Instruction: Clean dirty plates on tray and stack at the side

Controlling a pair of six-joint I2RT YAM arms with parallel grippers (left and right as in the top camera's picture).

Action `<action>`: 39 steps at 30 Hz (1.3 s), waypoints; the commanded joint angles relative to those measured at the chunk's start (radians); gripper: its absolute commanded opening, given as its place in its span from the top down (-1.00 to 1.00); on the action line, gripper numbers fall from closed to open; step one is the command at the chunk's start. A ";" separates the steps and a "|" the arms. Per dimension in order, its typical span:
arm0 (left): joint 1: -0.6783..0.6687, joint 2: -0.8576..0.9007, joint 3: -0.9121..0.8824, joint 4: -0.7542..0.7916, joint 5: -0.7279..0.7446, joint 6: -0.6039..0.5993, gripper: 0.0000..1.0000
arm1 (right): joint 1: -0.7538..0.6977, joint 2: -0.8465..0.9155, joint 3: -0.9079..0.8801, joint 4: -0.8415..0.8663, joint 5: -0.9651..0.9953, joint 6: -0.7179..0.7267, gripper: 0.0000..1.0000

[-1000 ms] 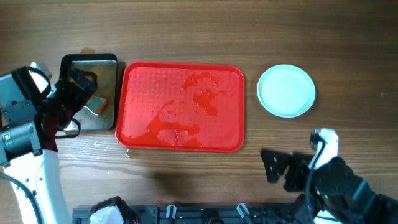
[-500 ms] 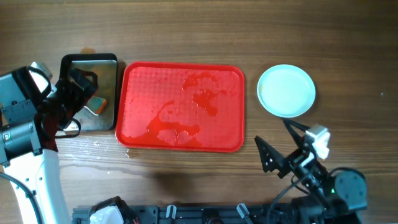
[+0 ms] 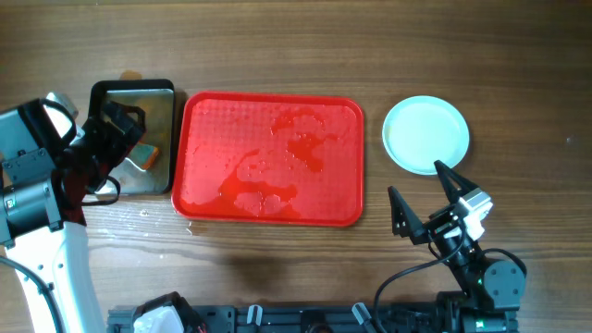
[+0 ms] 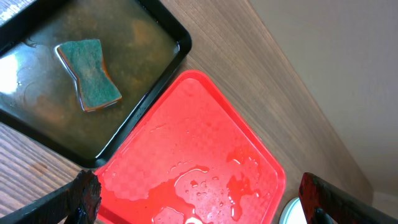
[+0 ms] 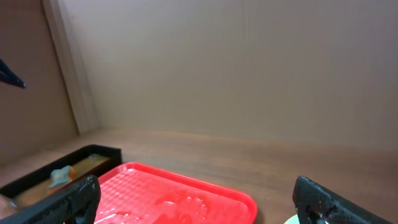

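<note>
From above, the tray [image 3: 208,120] lies wet and bare; a single plate sits on the desk [image 3: 518,74] just right of it, our right fingers [image 3: 403,220] spread near the plate. The left wrist shows our left fingers [image 4: 84,198] spread above sponge [image 4: 90,74] and tray. The right wrist shows nothing held: our right hand is still nearing the plate.

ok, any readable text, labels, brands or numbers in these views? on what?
No text: nothing legible in any view.
The red tray, the plate, the dark metal tray and the sponge show no print, label or number.
</note>
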 commanded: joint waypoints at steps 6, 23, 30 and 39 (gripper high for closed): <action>-0.005 0.004 0.001 0.002 0.012 -0.002 -1.00 | -0.005 -0.014 -0.019 -0.162 0.218 -0.093 -0.99; -0.005 0.004 0.001 0.002 0.012 -0.002 -1.00 | -0.008 -0.014 -0.019 -0.178 0.401 -0.143 -0.99; -0.005 0.004 0.001 0.003 0.012 -0.002 -1.00 | -0.008 -0.013 -0.019 -0.178 0.401 -0.143 -0.99; -0.005 0.004 0.001 0.002 0.012 -0.002 -1.00 | -0.008 -0.013 -0.019 -0.178 0.401 -0.143 -0.99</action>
